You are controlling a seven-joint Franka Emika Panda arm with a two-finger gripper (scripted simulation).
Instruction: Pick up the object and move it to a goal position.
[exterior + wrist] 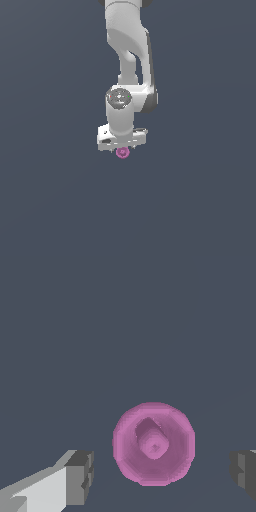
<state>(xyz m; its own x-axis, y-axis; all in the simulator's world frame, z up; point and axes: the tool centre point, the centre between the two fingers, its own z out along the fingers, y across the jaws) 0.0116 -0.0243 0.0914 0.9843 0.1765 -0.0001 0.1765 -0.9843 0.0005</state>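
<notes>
Gripper (160, 473) is spread wide, one dark fingertip (80, 476) on each side of the little pink object (153, 443) with clear gaps, nothing touching it. From the outside camera the object (123, 152) peeks out at 6 o'clock, right under the white hand, plain grey surface (50, 200) all around.

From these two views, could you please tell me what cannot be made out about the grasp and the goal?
- Contact: in the wrist view, gaps separate both fingertips from the pink object; its height above the floor is unreadable.
- Pincer: in the exterior view, the hand hides most of its fingers.
- Far fingertip: cut off by the wrist view's edge.
- Goal position: no marker appears in either view.
</notes>
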